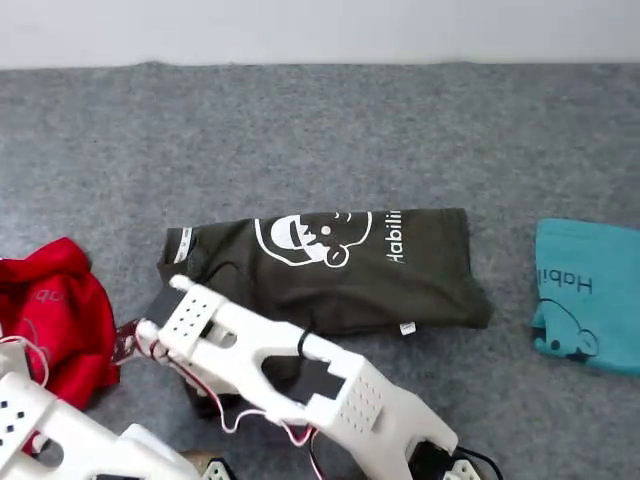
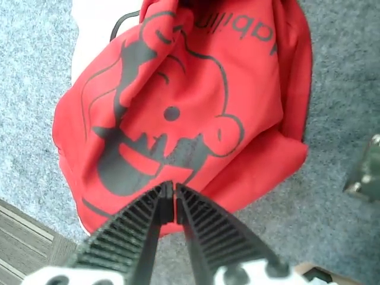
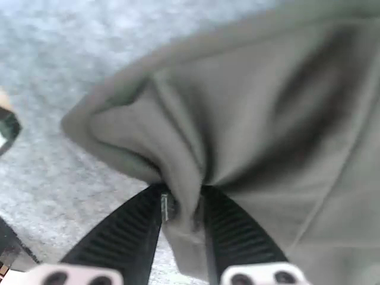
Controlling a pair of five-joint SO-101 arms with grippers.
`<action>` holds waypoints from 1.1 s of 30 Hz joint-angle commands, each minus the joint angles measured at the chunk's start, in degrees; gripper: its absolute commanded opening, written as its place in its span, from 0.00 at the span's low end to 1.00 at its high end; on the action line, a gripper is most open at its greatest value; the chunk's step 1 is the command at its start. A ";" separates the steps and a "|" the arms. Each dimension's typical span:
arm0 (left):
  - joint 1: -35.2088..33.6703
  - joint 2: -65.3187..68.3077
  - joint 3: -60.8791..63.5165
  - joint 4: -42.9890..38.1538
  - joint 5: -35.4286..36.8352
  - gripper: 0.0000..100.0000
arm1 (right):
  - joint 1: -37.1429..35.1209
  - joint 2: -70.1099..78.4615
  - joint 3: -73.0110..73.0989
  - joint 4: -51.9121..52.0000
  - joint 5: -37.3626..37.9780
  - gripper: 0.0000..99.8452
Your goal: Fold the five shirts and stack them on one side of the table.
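Observation:
A dark olive shirt (image 1: 340, 270) with a white print lies folded lengthwise mid-table. My right gripper (image 1: 168, 296) is at its left end, and in the right wrist view that gripper (image 3: 181, 205) is shut on a bunched fold of the olive shirt (image 3: 267, 119). A red shirt (image 1: 60, 310) lies crumpled at the table's left edge. My left gripper (image 2: 173, 193) is shut just over the rim of the red shirt (image 2: 178, 101), and I see no cloth between its fingers. A teal shirt (image 1: 590, 295) lies folded at the right edge.
Grey felt (image 1: 320, 140) covers the table, with bare room across the far half. The left arm (image 1: 40, 425) rises at the front left corner. The table's edge and the floor (image 2: 24, 243) are close beside the red shirt.

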 commanded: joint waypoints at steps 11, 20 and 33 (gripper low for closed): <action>-0.09 -0.97 -0.75 -0.18 -0.44 0.02 | 6.81 -5.05 -14.77 5.32 2.90 0.01; -0.09 -0.97 -0.75 -0.18 -0.44 0.02 | 13.93 -5.93 -23.65 5.05 2.99 0.01; 0.00 -0.97 -0.75 -0.26 -0.44 0.02 | 19.74 -1.27 -25.32 1.01 2.73 0.14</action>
